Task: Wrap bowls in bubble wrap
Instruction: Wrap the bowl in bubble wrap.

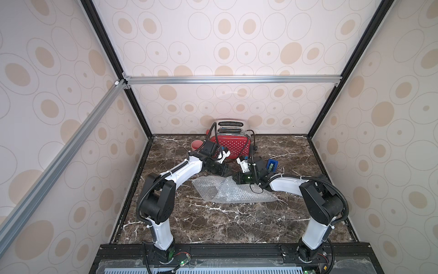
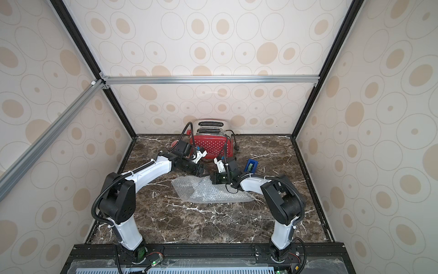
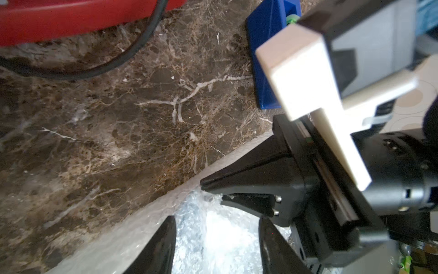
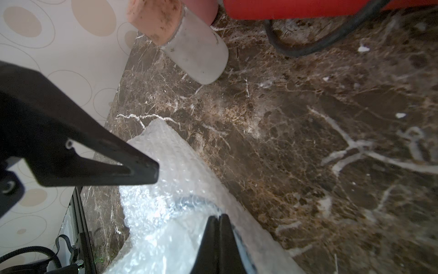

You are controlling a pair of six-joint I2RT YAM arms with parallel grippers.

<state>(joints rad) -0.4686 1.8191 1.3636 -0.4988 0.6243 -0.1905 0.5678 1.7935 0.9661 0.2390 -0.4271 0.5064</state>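
Right end effector point(image 4: 219, 219) closed on bubble wrap point(image 4: 163, 189); bowl point(image 4: 187, 202) perhaps just underneath.

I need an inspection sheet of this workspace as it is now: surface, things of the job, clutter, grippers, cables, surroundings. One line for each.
Surface: dark marble table, flat, small pale specks on it.
Job's things: bubble wrap crumpled at the middle, one part lifted; bowl not seen, perhaps under the wrap.
Clutter: red toaster at the back wall, pink cup beside it, blue object near the right arm, grey cylinder with a pinkish end near the cup.
Grippers: left gripper open, jaws astride the wrap; right gripper shut on the wrap.
Cables: black cable loose on the table by the toaster; arm hoses tied along the arms.
Surroundings: patterned walls, aluminium frame bar.
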